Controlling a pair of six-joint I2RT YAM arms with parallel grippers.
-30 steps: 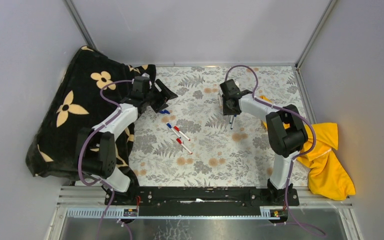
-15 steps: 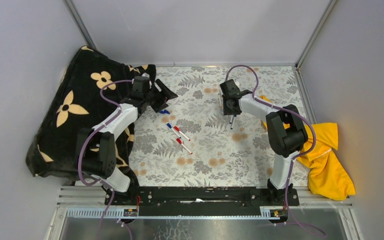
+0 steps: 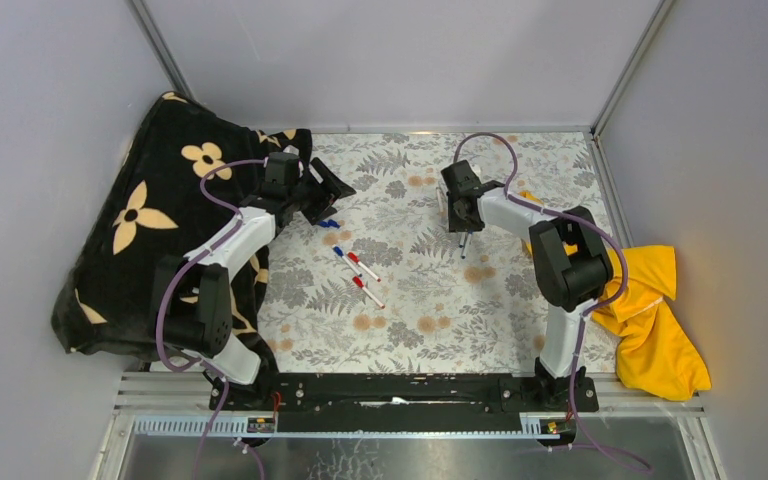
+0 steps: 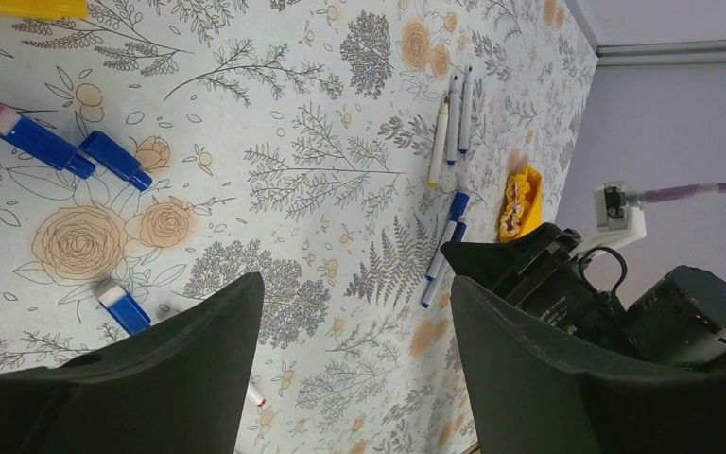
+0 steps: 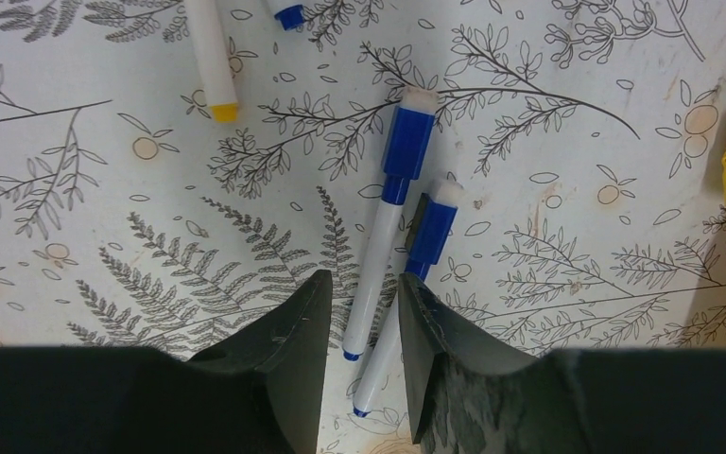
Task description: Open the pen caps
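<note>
Two white pens with blue caps [image 5: 408,142] [image 5: 432,227] lie side by side on the floral cloth. My right gripper [image 5: 359,326] is open narrowly, low over them, with their barrel ends [image 5: 371,303] between the fingers. In the top view the right gripper [image 3: 460,215] is at the back right, with the pens [image 3: 464,243] just in front of it. My left gripper [image 3: 325,195] is open and empty; it also shows in the left wrist view [image 4: 356,284]. Loose blue caps [image 4: 115,159] [image 4: 43,142] [image 4: 123,307] lie near it. Three more pens [image 3: 357,270] lie mid-table.
A black flowered blanket [image 3: 150,220] covers the left side, beside the left arm. A yellow cloth [image 3: 655,320] lies at the right. More pens [image 4: 454,118] lie at the back, one with a yellow end [image 5: 210,57]. Grey walls close the cell.
The right arm has shifted very slightly over the two blue-capped pens. The left arm and the pens have not moved.
</note>
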